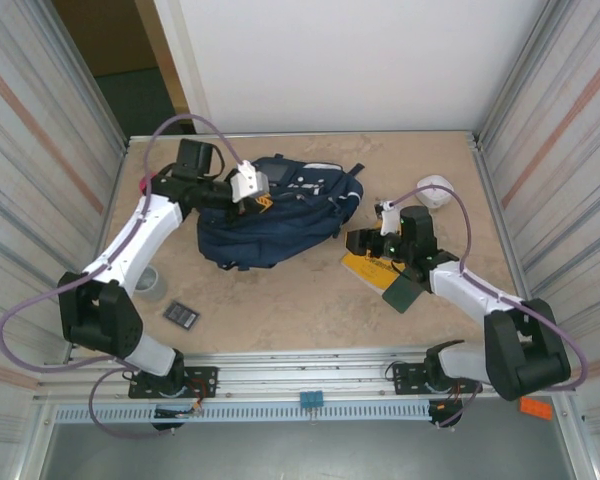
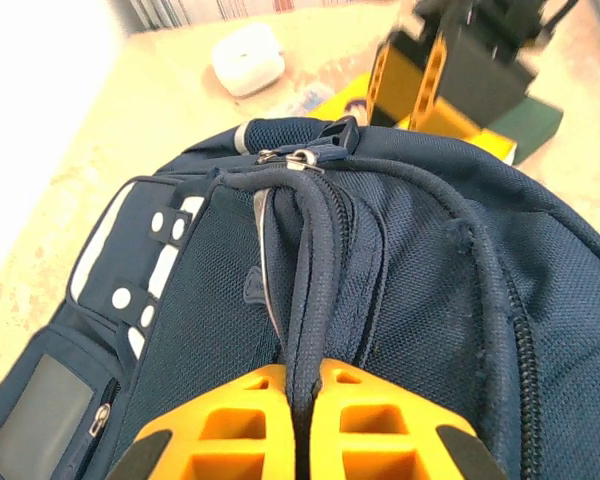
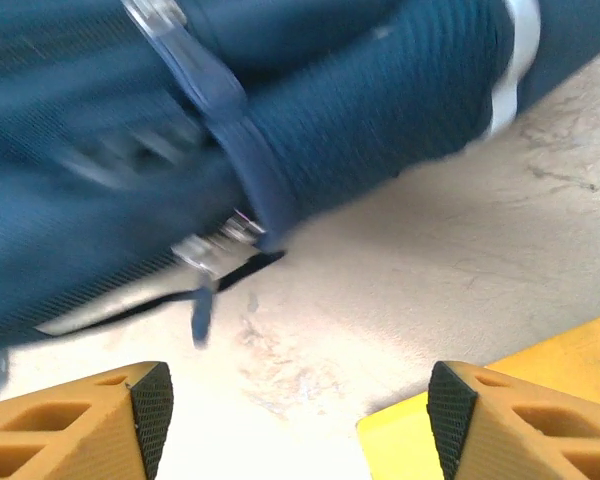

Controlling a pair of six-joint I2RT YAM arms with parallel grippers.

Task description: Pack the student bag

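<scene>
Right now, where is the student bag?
In the top view, the student bag lies toward the far middle of the table, just left of the yellow flat item, with the left pincer shut on the zipped edge of its opening.

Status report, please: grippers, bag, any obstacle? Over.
Left gripper shut on zipped edge of bag opening. Right gripper open, empty, near bag. Yellow item lies below it.
</scene>
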